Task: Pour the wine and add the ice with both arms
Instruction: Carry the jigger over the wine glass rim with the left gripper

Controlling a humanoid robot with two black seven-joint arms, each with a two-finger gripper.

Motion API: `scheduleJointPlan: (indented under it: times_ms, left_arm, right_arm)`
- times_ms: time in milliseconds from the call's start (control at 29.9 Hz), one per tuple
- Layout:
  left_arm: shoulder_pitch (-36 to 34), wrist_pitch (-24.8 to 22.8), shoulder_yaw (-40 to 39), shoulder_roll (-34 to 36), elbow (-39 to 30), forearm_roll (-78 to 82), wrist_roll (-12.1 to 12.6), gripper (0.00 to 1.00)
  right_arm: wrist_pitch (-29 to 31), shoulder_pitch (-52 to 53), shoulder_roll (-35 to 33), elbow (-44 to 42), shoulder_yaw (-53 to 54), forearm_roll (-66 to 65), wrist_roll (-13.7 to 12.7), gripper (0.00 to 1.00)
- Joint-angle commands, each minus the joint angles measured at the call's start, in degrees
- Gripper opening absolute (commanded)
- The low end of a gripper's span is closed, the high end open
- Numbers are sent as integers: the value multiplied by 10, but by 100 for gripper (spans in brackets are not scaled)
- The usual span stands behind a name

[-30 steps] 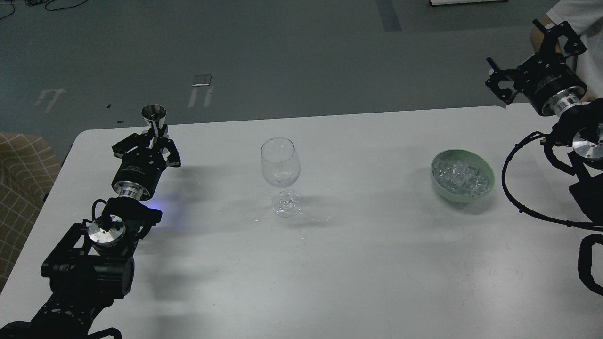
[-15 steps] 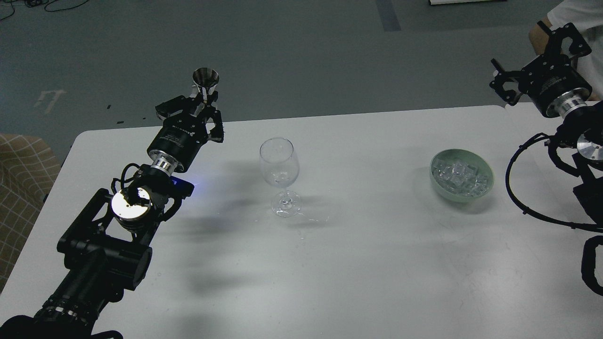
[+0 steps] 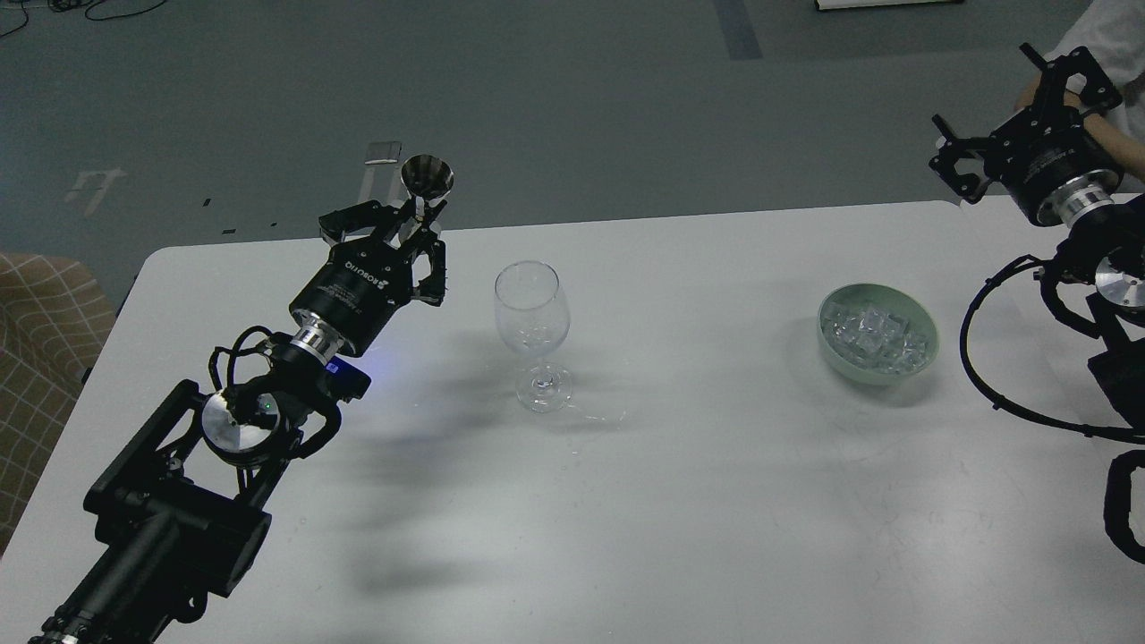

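A clear stemmed wine glass (image 3: pixel 532 331) stands upright in the middle of the white table (image 3: pixel 626 501). My left gripper (image 3: pixel 413 222) is shut on a small steel measuring cup (image 3: pixel 426 179), held tilted in the air just left of the glass and above its rim height. A heap of clear ice cubes (image 3: pixel 872 335) lies in a pale green bowl (image 3: pixel 836 358) at the right. My right gripper (image 3: pixel 1006 116) is open and empty, raised beyond the table's far right corner, well above and right of the bowl.
A person's arm in a white sleeve (image 3: pixel 1105 36) is at the top right, next to my right gripper. A tan checked cushion (image 3: pixel 40 358) is off the table's left edge. Black cables (image 3: pixel 984 376) loop from my right arm over the table's right side.
My left gripper has lifted the steel cup higher from above the table's far left and carried it right, towards the wine glass. My right gripper has barely moved.
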Motion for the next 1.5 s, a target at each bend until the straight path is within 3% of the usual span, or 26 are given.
scheduleJointPlan:
  times_ms: [0, 1102, 1236, 1470]
  left_arm:
    - [1, 0, 2, 8, -7, 14, 2, 6]
    - [11, -20, 26, 25, -52, 152, 7, 6]
    - [20, -53, 26, 25, -50, 205, 7, 6]
    - [18, -52, 26, 26, -49, 209, 8, 6]
  right_arm:
    - [0, -1, 0, 2, 0, 0, 0, 100]
    - [0, -3, -10, 4, 1, 2, 0, 100]
    - [0, -3, -10, 5, 1, 2, 0, 100]
    - [0, 0, -11, 4, 1, 2, 0, 100]
